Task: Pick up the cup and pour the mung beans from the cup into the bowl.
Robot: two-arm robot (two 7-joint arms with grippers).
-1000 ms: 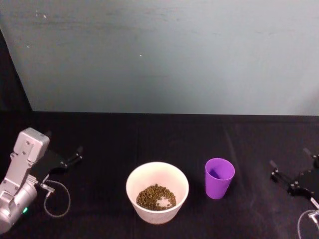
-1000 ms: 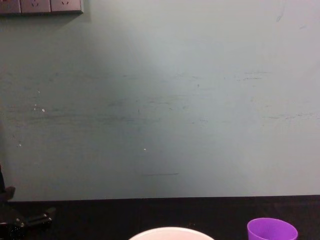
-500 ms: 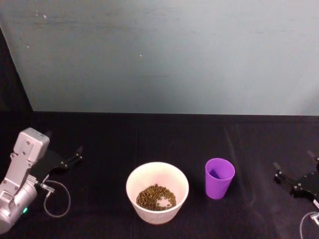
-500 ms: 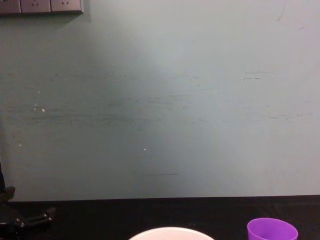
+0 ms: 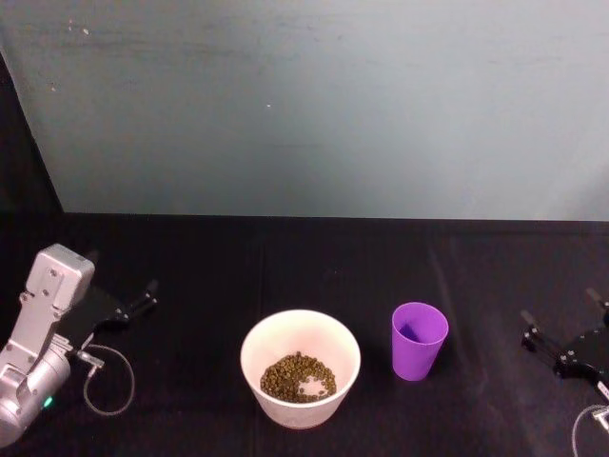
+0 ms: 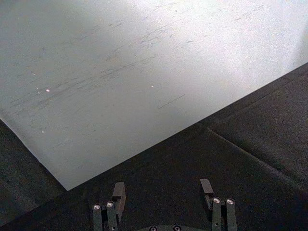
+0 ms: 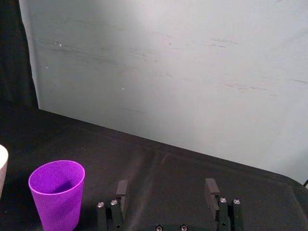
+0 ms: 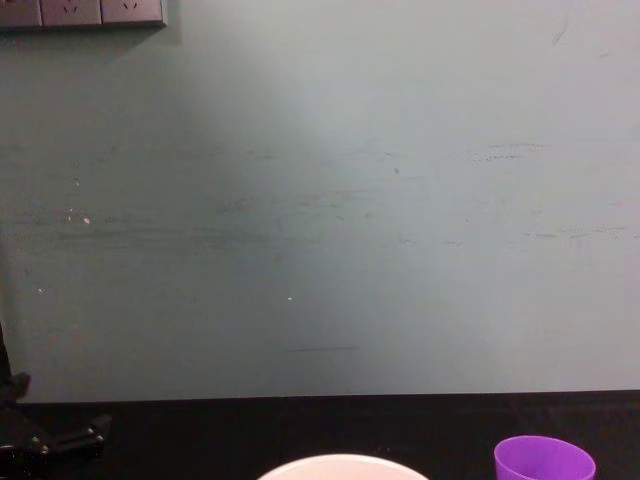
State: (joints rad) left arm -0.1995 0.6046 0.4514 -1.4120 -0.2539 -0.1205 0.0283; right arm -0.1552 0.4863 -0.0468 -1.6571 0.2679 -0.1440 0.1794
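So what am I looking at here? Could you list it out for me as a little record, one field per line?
Surface: black table, pale wall behind
Bowl: white bowl near the middle, mung beans lying in its bottom
Cup: purple cup upright, just to the bowl's right, not touching it
Left gripper: left gripper at the table's left side, fingers open, holding nothing
Right gripper: right gripper at the right edge, beyond the cup, fingers open, holding nothing
Task stage: beans are in the bowl, cup set down
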